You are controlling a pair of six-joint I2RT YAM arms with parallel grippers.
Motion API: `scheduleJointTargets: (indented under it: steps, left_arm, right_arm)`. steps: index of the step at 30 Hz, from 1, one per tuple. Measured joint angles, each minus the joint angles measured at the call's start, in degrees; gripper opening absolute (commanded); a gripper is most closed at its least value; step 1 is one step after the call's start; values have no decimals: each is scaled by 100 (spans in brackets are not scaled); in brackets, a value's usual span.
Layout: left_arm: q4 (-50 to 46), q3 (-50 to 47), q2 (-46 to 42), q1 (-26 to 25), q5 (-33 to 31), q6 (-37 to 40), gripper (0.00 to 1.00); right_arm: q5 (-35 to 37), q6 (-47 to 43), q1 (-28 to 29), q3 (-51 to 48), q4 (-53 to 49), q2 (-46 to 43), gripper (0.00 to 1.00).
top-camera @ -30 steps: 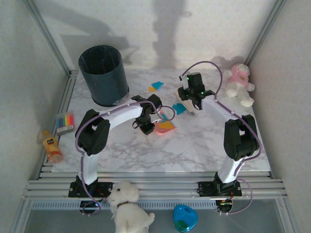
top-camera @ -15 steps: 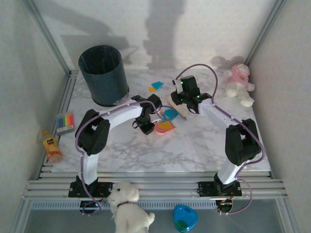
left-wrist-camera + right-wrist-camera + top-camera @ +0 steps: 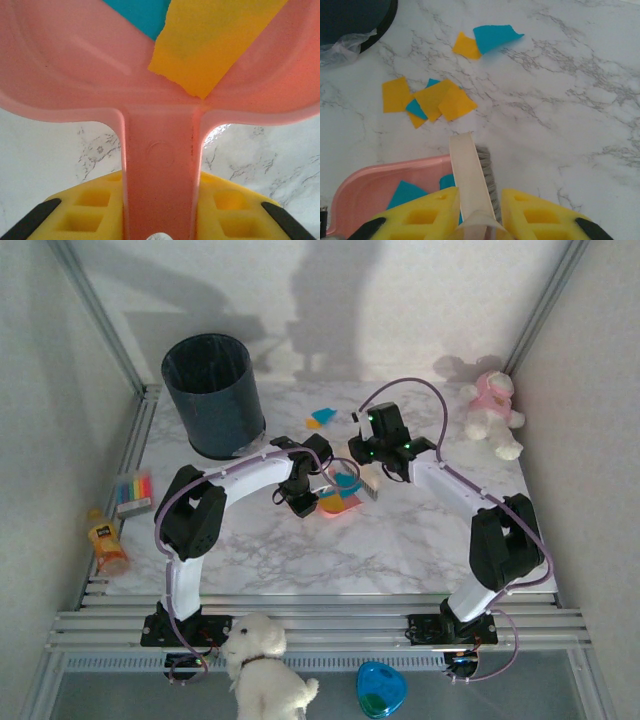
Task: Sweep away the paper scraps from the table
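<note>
I get soft, even light across the worktop [image 3: 400,540], with no harsh glare. A tall grey shadow falls on the back wall [image 3: 330,300]. My left wrist view looks soft up close on the pink dustpan [image 3: 160,150]; the right wrist view is crisp.

**A sweep to the left**

The right gripper [image 3: 372,462] has been moved to the left. The small white-handled brush [image 3: 470,170] held in it has been brought right up to the pink plastic dustpan [image 3: 365,192]. A teal-blue paper scrap [image 3: 347,480] has been pushed along by the brush and is now lying in the dustpan's open front.
</note>
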Motion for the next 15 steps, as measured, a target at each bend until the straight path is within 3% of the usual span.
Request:
scheduleJointTargets:
  steps: [15]
  left_arm:
    - [0, 0, 0, 0, 2, 0, 0]
  right_arm:
    - [131, 459, 26, -111, -208, -378, 0]
